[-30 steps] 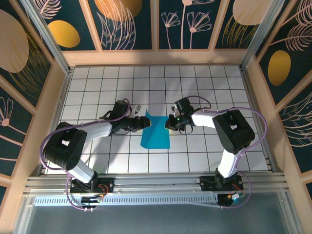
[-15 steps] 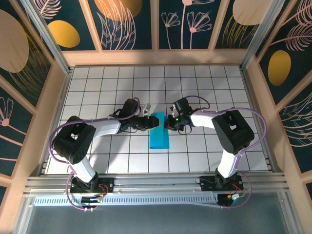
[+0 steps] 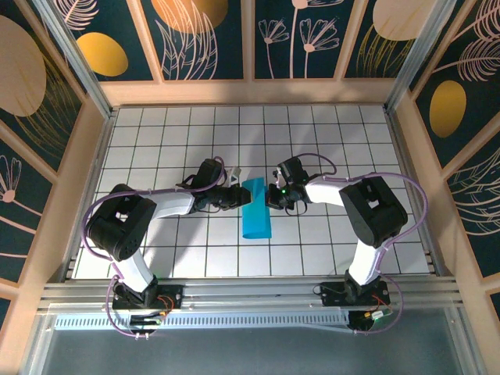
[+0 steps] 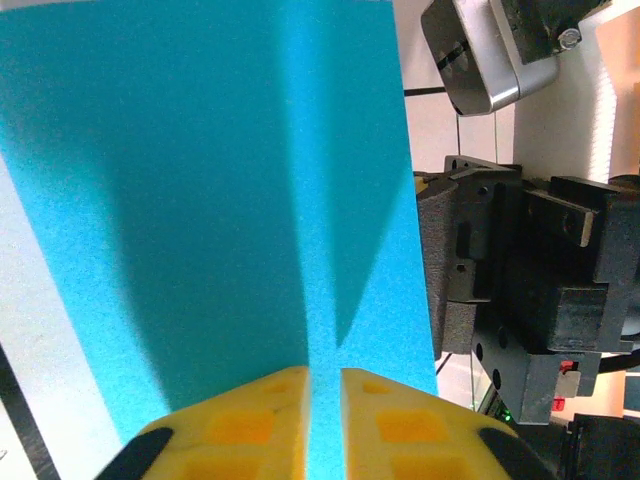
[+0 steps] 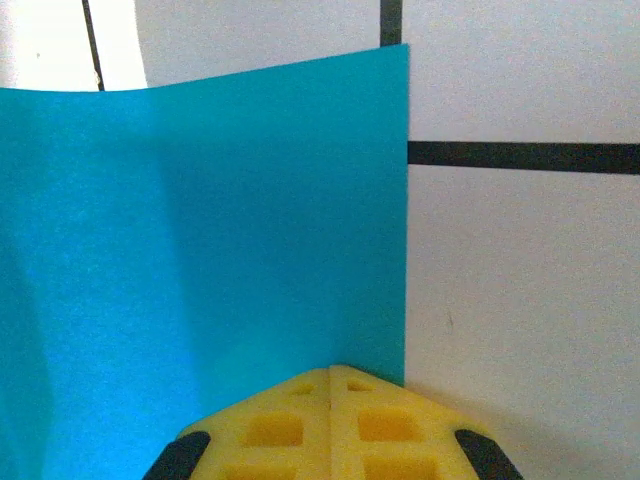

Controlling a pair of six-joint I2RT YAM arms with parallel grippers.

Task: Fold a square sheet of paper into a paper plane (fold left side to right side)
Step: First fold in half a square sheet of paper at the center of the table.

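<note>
The square sheet of paper (image 3: pixel 256 211) lies near the table's middle as a narrow cyan strip, its left side folded over onto its right. My left gripper (image 3: pixel 237 191) is at the strip's upper left. In the left wrist view its yellow fingertips (image 4: pixel 323 372) stand over the paper (image 4: pixel 200 180) with only a narrow slit between them, blue showing through and nothing pinched. My right gripper (image 3: pixel 273 195) is at the strip's upper right edge. It is shut, its tip (image 5: pixel 331 368) resting on the paper (image 5: pixel 200 220) just inside that edge.
White grid-tiled tabletop (image 3: pixel 344 141) with wooden walls on three sides. The right gripper's black body (image 4: pixel 500 270) sits close beside the paper's right edge, facing my left gripper. Both arm bases stand at the near edge.
My left gripper moved right, bringing the paper's left side over onto the right; the sheet went from wide to a narrow strip. The left jaws narrowed. The right gripper stayed put.
</note>
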